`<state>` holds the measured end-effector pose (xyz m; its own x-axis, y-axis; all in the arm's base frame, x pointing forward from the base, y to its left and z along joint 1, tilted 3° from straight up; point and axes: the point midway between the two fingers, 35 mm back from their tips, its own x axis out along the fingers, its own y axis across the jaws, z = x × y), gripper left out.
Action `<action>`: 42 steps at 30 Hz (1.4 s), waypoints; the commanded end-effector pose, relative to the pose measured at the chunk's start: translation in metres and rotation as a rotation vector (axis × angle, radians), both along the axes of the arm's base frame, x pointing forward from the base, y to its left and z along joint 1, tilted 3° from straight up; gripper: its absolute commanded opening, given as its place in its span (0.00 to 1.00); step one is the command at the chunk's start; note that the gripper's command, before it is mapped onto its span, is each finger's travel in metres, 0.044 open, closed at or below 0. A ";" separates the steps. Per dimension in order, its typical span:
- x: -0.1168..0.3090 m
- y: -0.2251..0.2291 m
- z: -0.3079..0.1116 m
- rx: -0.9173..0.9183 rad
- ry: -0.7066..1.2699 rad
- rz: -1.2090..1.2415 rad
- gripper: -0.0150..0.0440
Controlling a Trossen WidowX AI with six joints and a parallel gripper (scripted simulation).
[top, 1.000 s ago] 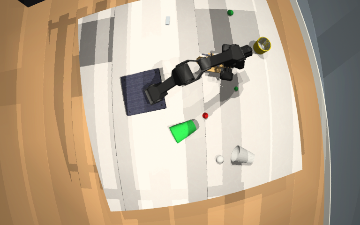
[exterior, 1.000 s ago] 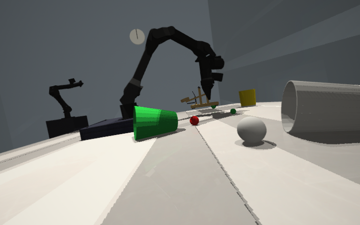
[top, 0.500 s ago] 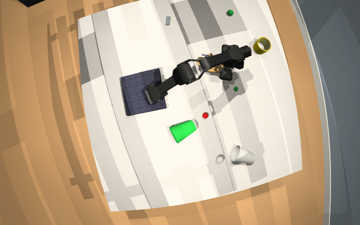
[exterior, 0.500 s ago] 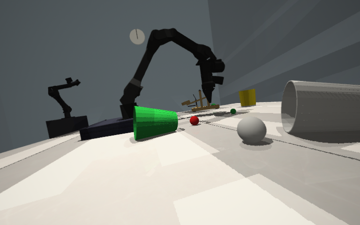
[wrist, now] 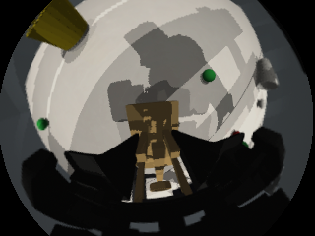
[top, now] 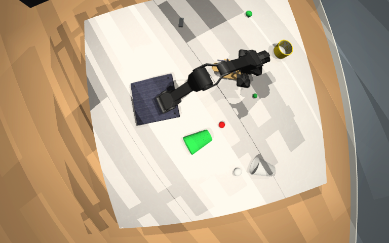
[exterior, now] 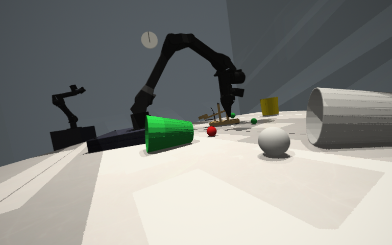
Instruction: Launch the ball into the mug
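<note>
The wooden catapult point(top: 232, 75) point(exterior: 223, 122) point(wrist: 153, 112) stands on the table under the arm. My gripper point(exterior: 229, 115) point(wrist: 155, 134) points down, shut on the catapult's frame; the exact contact is hard to see. The catapult's cup end points back toward the arm's base, and no ball shows in it. The yellow mug point(top: 277, 52) point(exterior: 269, 106) point(wrist: 58, 26) stands upright beyond the catapult. A green ball point(top: 255, 95) point(exterior: 253, 121) point(wrist: 209, 75) lies near it, another green ball point(top: 248, 13) point(exterior: 232, 115) point(wrist: 42, 123) farther off. A red ball point(top: 221, 124) point(exterior: 211, 131) lies nearer the green cup.
The green cup point(top: 197, 141) point(exterior: 169, 134) lies on its side. A white ball point(top: 237, 171) point(exterior: 273, 141) lies beside a pale tipped cup point(top: 264, 168) point(exterior: 352, 121). A small dark block point(top: 181, 22) lies near the table's far edge. The arm stands on a dark base plate point(top: 149, 97).
</note>
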<state>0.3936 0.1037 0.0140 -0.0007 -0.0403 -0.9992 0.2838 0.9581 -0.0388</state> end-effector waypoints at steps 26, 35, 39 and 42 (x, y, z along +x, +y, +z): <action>0.004 0.003 0.056 -0.001 0.000 0.000 1.00; 0.004 0.004 0.081 0.000 -0.005 0.006 1.00; -0.001 0.003 0.093 0.002 0.000 0.008 1.00; 0.000 0.003 0.075 0.002 0.000 0.008 1.00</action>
<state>0.3947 0.1068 0.1002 0.0033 -0.0406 -0.9992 0.2782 0.9598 -0.0381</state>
